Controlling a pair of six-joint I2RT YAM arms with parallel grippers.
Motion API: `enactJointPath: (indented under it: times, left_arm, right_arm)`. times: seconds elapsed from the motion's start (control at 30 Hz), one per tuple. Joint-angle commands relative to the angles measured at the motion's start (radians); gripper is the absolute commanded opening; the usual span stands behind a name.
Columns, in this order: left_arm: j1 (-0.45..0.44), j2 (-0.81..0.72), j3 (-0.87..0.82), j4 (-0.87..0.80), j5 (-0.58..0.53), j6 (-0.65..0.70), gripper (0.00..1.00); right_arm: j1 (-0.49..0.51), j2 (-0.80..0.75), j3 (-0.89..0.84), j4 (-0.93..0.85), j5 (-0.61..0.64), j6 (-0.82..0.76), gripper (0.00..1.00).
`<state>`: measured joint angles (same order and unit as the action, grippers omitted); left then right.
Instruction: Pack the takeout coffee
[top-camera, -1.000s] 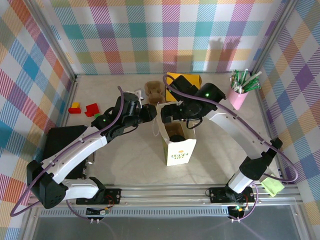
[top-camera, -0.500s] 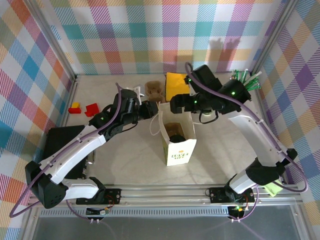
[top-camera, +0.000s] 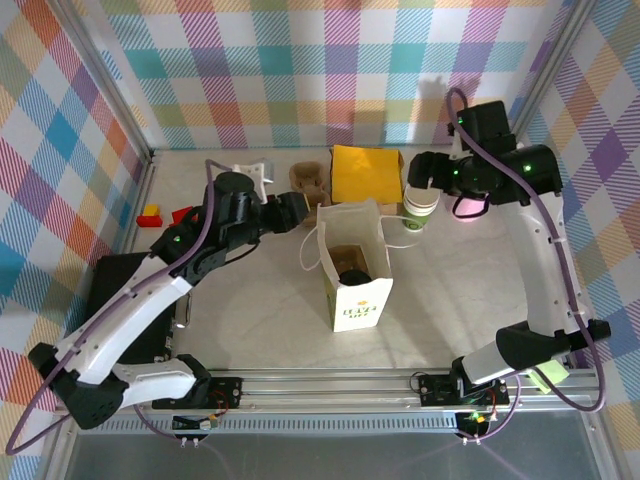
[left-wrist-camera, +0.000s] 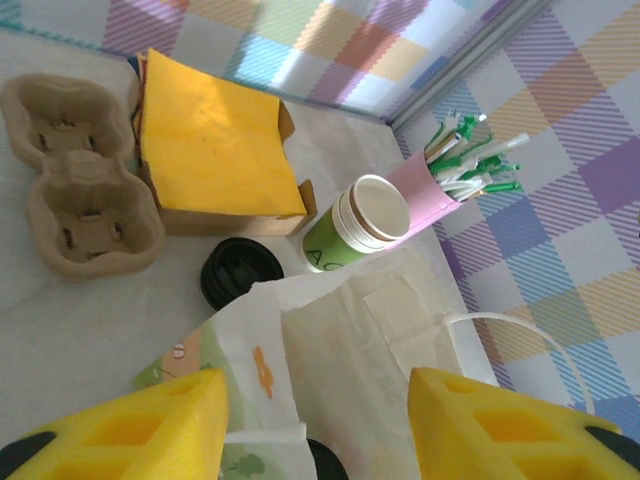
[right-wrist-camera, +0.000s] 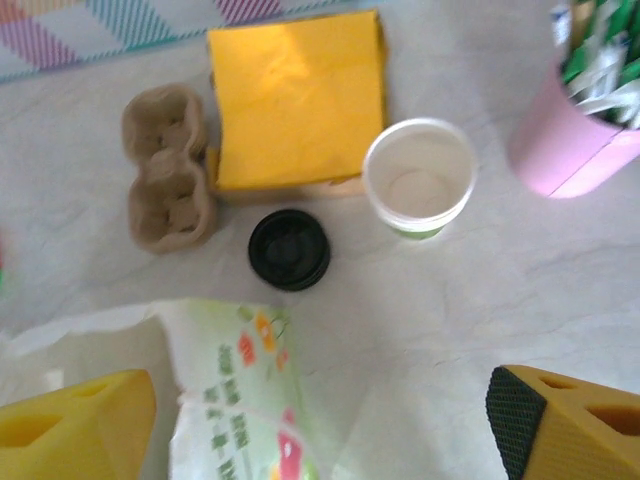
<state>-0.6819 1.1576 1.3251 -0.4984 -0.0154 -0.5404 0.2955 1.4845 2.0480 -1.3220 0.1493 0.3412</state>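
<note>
bag (top-camera: 360, 300): middle of counter (top-camera: 250, 300), takeout coffee (top-camera: 350, 275) inside
napkins (top-camera: 366, 172): behind bag
carrier (top-camera: 308, 180): left of napkins
open cup (top-camera: 421, 203): right of napkins
loose lid (right-wrist-camera: 289, 249): before napkins

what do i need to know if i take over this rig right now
Left gripper: open, at the rim of the paper bag, holding nothing.
Right gripper: open, empty, above the table behind the bag.
Takeout coffee: black lid shows inside the upright, open bag.
Done: coffee looks packed.
To do: probably take a straw from the pink cup with the right gripper; an unlidded cup and a loose black lid sit on the table behind the bag.
</note>
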Motion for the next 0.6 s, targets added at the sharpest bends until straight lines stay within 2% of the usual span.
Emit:
enactJointPath:
  times: [0.0, 0.27, 0.57]
  left_arm:
    - [0.005, -0.064, 0.011, -0.028, -0.057, 0.057, 0.52]
    - [0.005, -0.132, -0.027, -0.059, -0.156, 0.118, 0.56]
    - [0.007, -0.182, -0.098, -0.089, -0.300, 0.179, 0.57]
  right_arm:
    - [-0.077, 0.004, -0.006, 0.062, 0.018, -0.081, 0.86]
    - [-0.235, 0.068, -0.039, 0.157, -0.035, -0.138, 0.82]
    - [-0.386, 0.117, -0.059, 0.256, -0.095, -0.130, 0.76]
